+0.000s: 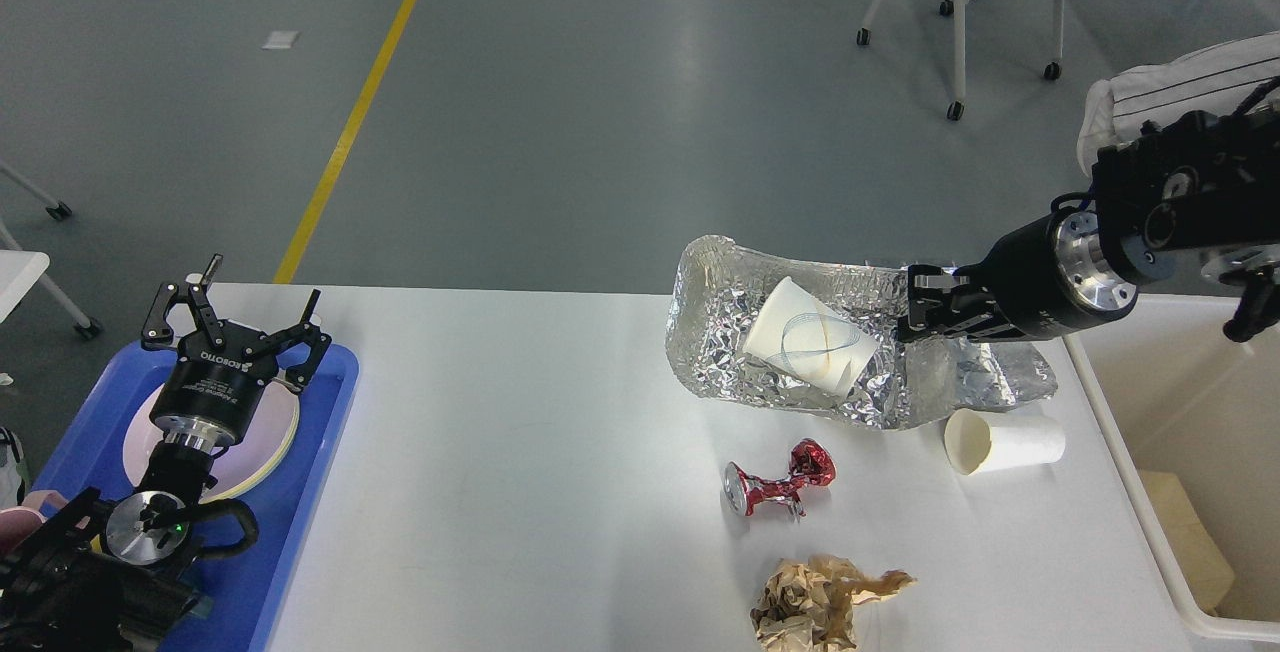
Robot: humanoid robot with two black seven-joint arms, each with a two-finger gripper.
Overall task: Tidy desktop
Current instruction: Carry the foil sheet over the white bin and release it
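Gleaming smooth and faintly glossy: white desktop [560,452]. Glinting near its far right edge: crinkled silver foil tray [790,372], cradling a matt white paper cup [812,350]. Lying beside it: a second matt paper cup [1003,441]. Shining at centre right: crushed red metallic can [778,488]. Sitting rough and creased at the near edge: brown paper wad [822,602]. Showing smooth plastic at the left edge: blue tray [320,422].
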